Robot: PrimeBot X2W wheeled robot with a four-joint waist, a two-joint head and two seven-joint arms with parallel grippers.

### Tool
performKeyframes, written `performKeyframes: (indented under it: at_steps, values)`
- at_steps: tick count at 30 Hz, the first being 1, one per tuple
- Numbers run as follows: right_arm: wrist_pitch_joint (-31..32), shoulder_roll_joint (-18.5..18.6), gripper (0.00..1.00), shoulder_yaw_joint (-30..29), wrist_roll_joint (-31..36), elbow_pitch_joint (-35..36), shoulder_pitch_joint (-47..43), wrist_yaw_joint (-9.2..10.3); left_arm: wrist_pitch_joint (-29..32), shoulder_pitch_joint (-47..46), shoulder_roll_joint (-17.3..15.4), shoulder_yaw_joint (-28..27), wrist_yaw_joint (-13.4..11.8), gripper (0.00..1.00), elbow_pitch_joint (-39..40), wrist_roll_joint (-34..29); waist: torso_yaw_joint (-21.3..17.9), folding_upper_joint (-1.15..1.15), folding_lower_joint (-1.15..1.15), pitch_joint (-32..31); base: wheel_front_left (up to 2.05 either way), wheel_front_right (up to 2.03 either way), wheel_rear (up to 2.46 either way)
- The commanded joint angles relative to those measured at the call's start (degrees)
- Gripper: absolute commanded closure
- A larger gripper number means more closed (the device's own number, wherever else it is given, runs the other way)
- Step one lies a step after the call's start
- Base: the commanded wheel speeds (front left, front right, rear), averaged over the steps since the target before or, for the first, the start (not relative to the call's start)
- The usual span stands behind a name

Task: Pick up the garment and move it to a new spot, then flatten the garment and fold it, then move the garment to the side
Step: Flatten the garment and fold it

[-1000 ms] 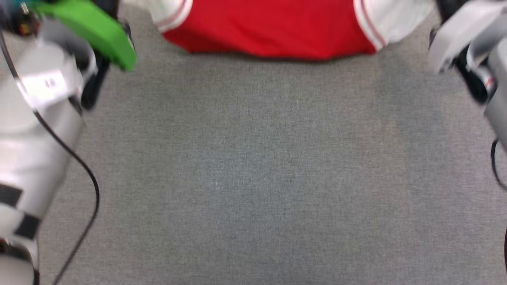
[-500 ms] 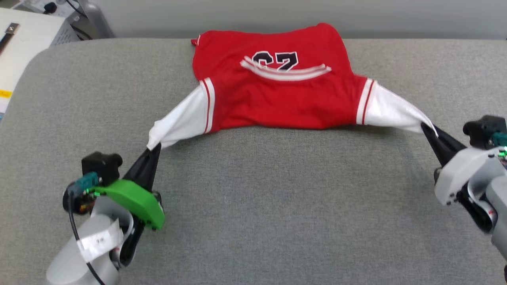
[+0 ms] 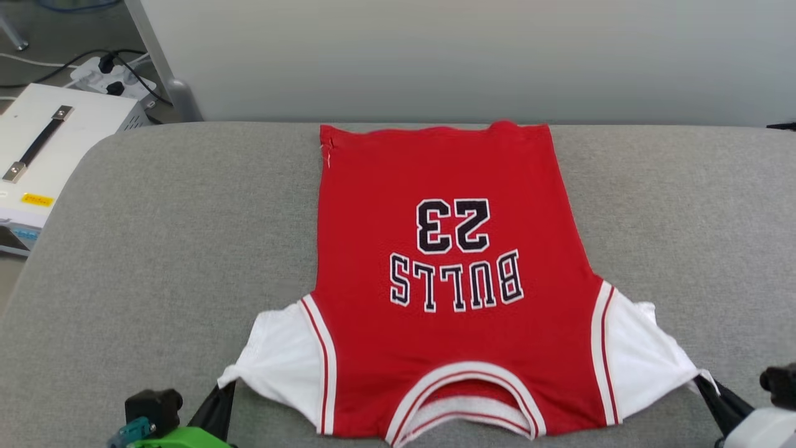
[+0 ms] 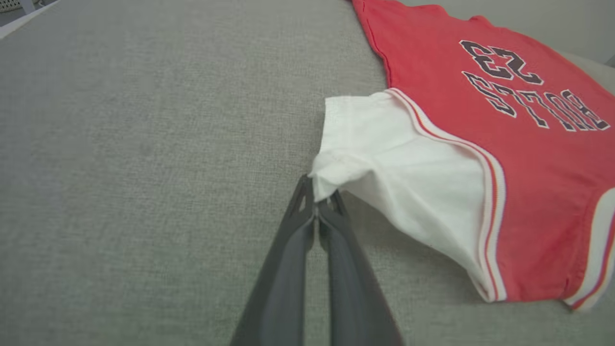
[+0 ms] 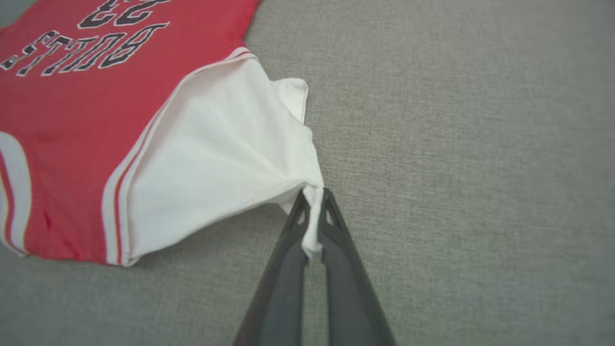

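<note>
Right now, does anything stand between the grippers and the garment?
Nothing visible does. The left gripper is shut on one white sleeve tip of the garment, the right gripper on the other.

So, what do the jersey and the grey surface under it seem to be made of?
The jersey: thin, soft knit cloth, perhaps synthetic; matte, it drapes and gathers at the pinched sleeve tips. The grey surface: woven upholstery-like fabric, matte, with a visible coarse weave; the rounded corner suggests padding.

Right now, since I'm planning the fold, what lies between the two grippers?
The garment spans that stretch in the head view, pinched at each end by the left gripper and the right gripper.
</note>
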State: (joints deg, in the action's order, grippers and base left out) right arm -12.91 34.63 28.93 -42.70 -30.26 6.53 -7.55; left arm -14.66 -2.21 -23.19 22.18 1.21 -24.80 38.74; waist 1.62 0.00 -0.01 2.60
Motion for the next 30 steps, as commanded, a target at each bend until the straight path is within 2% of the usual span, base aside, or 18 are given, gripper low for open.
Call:
performKeyframes:
  at_steps: [1, 7, 15, 16, 17, 18, 24, 30]
  values:
    - [1.0, 0.2, 1.0, -1.4, 0.6, 1.0, -2.6, 0.06, -0.3, 1.9, 0.3, -0.7, -0.5, 1.0, 0.3, -0.5, -0.1, 0.0, 0.01, -1.1, 0.0, 0.0, 0.0]
    - [7.8, 0.1, 1.0, -7.1, 1.7, 6.9, -12.9, 0.06, -0.3, 6.6, 1.2, -3.1, -0.5, 1.0, 0.3, -1.3, -0.2, 0.0, 0.01, -2.1, 0.0, 0.0, 0.0]
    - [15.6, -3.0, 1.0, -14.3, 3.7, 15.2, -21.1, 0.06, -0.3, 7.8, 2.8, -4.7, 0.4, 1.0, -0.1, -2.8, 0.6, 0.0, 0.01, -2.2, 0.0, 0.0, 0.0]
    - [16.4, -3.5, 0.8, -15.4, 4.1, 15.9, -21.5, 0.06, -0.3, 7.7, 3.0, -4.8, 0.7, 1.0, -0.1, -3.1, 0.7, 0.0, 0.01, -2.2, 0.0, 0.0, 0.0]
    - [17.0, -3.9, 0.37, -16.2, 4.5, 16.5, -21.8, 0.06, -0.3, 7.6, 3.2, -4.9, 0.9, 1.0, -0.2, -3.3, 0.9, 0.0, 0.01, -2.2, 0.0, 0.0, 0.0]
    - [17.5, -4.1, 0.0, -17.2, 5.2, 17.4, -22.0, 0.06, -0.3, 7.5, 3.4, -5.1, 1.2, 1.0, -0.1, -3.7, 1.0, 0.0, 0.01, -2.2, 0.0, 0.0, 0.0]
    - [19.6, -5.1, 0.0, -21.9, 7.8, 22.9, -21.6, 0.06, -0.3, 6.9, 4.7, -5.9, 2.3, 1.0, 0.6, -6.0, 1.8, 0.0, 0.01, -1.9, 0.0, 0.0, 0.0]
    - [20.6, -2.7, 0.0, -26.9, 10.3, 29.7, -16.2, 0.06, -0.3, 5.3, 6.1, -6.4, 2.8, 1.0, 1.9, -8.1, 2.4, 0.0, 0.01, -0.4, 0.0, 0.0, 0.0]
